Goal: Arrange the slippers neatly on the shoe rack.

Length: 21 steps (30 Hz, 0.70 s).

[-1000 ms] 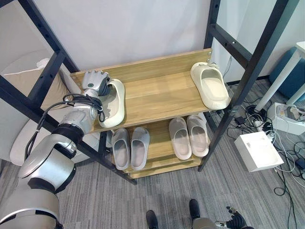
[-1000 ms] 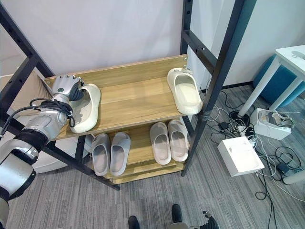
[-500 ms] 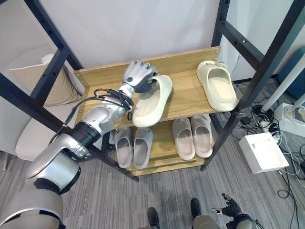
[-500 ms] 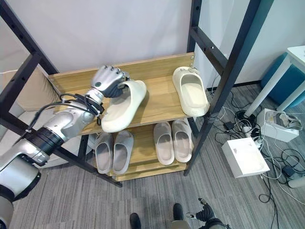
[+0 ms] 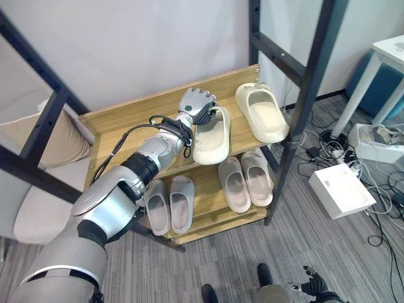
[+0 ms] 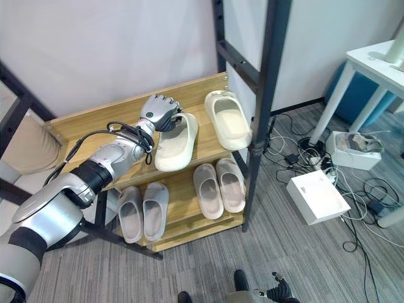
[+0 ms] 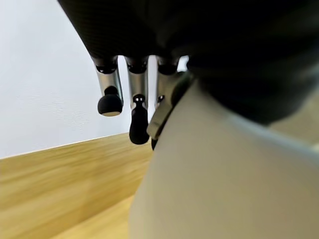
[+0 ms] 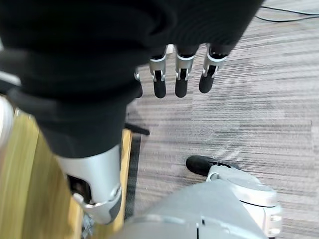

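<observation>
- Fingers (image 7: 139, 119) of the left hand (image 5: 197, 104) curled over the toe end of a cream moulded foam slipper (image 5: 211, 135), gripping it; dark tips showing past the slipper's rim in the left wrist view.
- Held slipper on or just above the upper wooden shelf (image 5: 120, 129) of the black-framed shoe rack (image 5: 307, 76), heel at the front edge, toe toward the back lip; contact with the board not clear.
- Matching cream foam slipper (image 5: 261, 112) flat at the right end of the same shelf, just beside the held one, heel also at the front edge, a narrow strip of wood between them.
- Lower wooden shelf (image 5: 206, 218) carrying a grey foam pair (image 5: 169, 203) at its left end and a pale beige foam pair (image 5: 245, 182) at its right end, each pair side by side.
- Right hand (image 8: 180, 74) low near the grey carpeted floor (image 8: 259, 114), well apart from the rack, fingers straight and relaxed, holding nothing.
- Step in hand, by judgement: bringing the held slipper alongside its mate to make the top pair.
- Next move likely calls for settling the sole flat, squaring the toe parallel with the neighbour's, then loosening the grip and lifting clear without dragging the toe.
- Risk: heel near the front edge, so a tip forward on release seems possible.
</observation>
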### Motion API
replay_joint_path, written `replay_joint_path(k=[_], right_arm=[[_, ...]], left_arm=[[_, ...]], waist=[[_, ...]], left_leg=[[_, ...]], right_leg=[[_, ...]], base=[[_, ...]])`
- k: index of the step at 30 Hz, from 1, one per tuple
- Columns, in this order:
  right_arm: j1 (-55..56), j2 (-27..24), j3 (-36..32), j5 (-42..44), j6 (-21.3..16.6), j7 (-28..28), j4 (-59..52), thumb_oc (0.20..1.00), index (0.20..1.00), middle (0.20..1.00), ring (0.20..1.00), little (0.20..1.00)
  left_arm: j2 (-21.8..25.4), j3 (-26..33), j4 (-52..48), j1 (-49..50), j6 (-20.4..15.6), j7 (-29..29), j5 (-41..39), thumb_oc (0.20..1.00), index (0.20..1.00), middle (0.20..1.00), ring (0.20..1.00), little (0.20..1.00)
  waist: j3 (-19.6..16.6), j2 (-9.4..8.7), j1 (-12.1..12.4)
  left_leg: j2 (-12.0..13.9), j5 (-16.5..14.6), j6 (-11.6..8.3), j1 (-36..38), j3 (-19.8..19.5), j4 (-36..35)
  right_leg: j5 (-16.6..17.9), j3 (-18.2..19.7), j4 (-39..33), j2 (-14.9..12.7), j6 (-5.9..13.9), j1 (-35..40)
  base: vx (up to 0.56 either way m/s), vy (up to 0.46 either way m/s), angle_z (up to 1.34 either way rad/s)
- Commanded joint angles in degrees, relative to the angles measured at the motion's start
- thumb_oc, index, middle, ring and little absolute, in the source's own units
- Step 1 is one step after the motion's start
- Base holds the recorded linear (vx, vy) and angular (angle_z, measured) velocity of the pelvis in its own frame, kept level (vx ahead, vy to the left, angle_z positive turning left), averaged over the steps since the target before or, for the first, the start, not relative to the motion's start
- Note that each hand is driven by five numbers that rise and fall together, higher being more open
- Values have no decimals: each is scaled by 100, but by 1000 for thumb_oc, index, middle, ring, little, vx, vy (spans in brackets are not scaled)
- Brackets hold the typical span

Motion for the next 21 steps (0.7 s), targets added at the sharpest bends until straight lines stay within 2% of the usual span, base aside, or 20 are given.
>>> replay_joint_path(k=[1, 10, 13, 14, 15, 16, 21], right_arm=[[-267, -157, -43, 240, -142, -170, 91, 1000, 1000, 1000, 1000, 1000], [-409, -150, 19, 267, -149, -215, 88, 1000, 1000, 1000, 1000, 1000], [-446, -143, 37, 300, -161, -225, 60, 1000, 1000, 1000, 1000, 1000], [-440, -134, 41, 304, -151, -228, 62, 1000, 1000, 1000, 1000, 1000], [-439, -134, 41, 304, -152, -228, 62, 1000, 1000, 1000, 1000, 1000], [-421, -127, 46, 303, -149, -220, 81, 1000, 1000, 1000, 1000, 1000], [-430, -96, 111, 304, -61, -163, 154, 1000, 1000, 1000, 1000, 1000]], left_arm=[[0, 101, 890, -966, 90, 117, -268, 200, 200, 200, 200, 200], [39, 505, 1487, -1040, 239, 283, -814, 200, 200, 200, 200, 200], [10, 611, 1524, -978, 282, 312, -877, 200, 200, 200, 200, 200], [-22, 619, 1524, -940, 290, 302, -860, 244, 244, 244, 244, 244], [-23, 619, 1524, -939, 291, 302, -860, 749, 749, 749, 749, 749], [-96, 611, 1536, -918, 293, 270, -847, 1000, 1000, 1000, 1000, 1000], [-484, 573, 1692, -944, 307, -74, -1046, 1000, 1000, 1000, 1000, 1000]], waist=[[186, -158, -152], [288, -73, -353], [331, -76, -342], [335, -77, -329], [335, -77, -329], [339, -80, -321], [317, -108, -244]], left_leg=[[225, -310, -365, 409, -77, 0], [255, -255, -396, 260, 64, 0], [273, -232, -410, 205, 81, 0], [276, -230, -411, 210, 76, 0], [276, -230, -411, 211, 75, 0], [281, -230, -413, 222, 58, 0], [283, -248, -404, 335, -53, 0]], right_leg=[[-462, -125, 5, -58, 390, 241], [-397, 21, 5, -32, 356, -22], [-400, 21, 5, -14, 345, -70], [-406, 13, 5, -11, 341, -65], [-406, 12, 5, -10, 341, -64], [-418, 0, 5, -4, 335, -38], [-504, -123, 5, 2, 311, 184]], base=[[24, -15, -22], [5, -17, -14], [-6, -21, -6], [0, 0, 0], [0, 0, 0], [0, 0, 0], [8, -3, 7]])
